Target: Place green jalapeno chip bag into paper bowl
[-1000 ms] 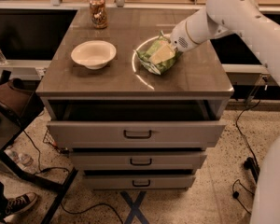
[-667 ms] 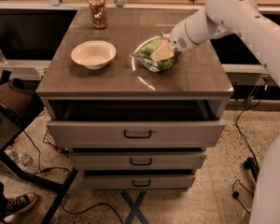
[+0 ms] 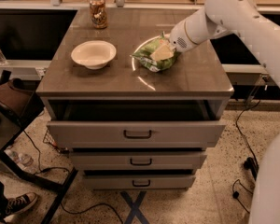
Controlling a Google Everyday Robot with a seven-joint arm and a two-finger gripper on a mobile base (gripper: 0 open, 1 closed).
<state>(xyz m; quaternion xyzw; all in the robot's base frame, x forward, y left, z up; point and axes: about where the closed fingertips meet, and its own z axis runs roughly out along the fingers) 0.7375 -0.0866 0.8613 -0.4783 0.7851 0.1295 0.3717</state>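
Observation:
The green jalapeno chip bag [image 3: 151, 57] is a crinkled light-green bag at the middle right of the cabinet top [image 3: 130, 80]. My gripper [image 3: 163, 52] reaches in from the right on the white arm and is shut on the bag's right part, with a cream finger [image 3: 161, 53] lying across it. The bag is at or just above the surface. The paper bowl [image 3: 94, 54], cream-white and empty, sits upright about a hand's width to the left of the bag.
A brown-red can [image 3: 98, 12] stands at the back left of the top. Below the top, the upper drawer [image 3: 136, 133] is pulled out. A dark chair [image 3: 14, 101] and cables are on the floor to the left.
The gripper and the bag have stayed where they were. The bowl and the can have not moved.

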